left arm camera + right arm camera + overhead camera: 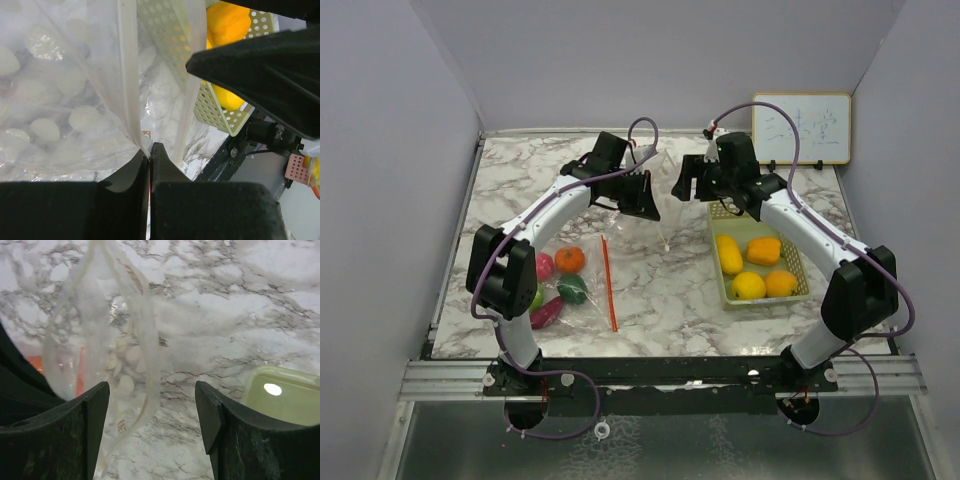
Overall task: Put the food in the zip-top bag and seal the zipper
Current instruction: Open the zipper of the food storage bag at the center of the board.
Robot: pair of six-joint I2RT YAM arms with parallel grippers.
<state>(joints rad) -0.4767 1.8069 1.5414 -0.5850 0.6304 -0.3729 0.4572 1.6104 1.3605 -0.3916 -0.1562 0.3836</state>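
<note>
My left gripper (645, 205) is shut on the white zipper rim of a clear zip-top bag (648, 230) and holds it above the table middle; the pinch shows in the left wrist view (150, 150). The bag's mouth (105, 340) hangs open and I see no food inside. My right gripper (688, 183) is open and empty just right of the bag; the bag's rim hangs between its fingers (152, 410). Yellow and orange food (729, 254) lies in a pale green basket (720, 292). Orange (570, 259), pink-red (544, 266) and dark green (572, 289) food lies at the left.
A red strip (609, 282) lies on the marble table beside the left food pile. The basket also shows in the left wrist view (215, 107) and the right wrist view (280, 400). A whiteboard (802, 128) leans at the back right. Walls close in both sides.
</note>
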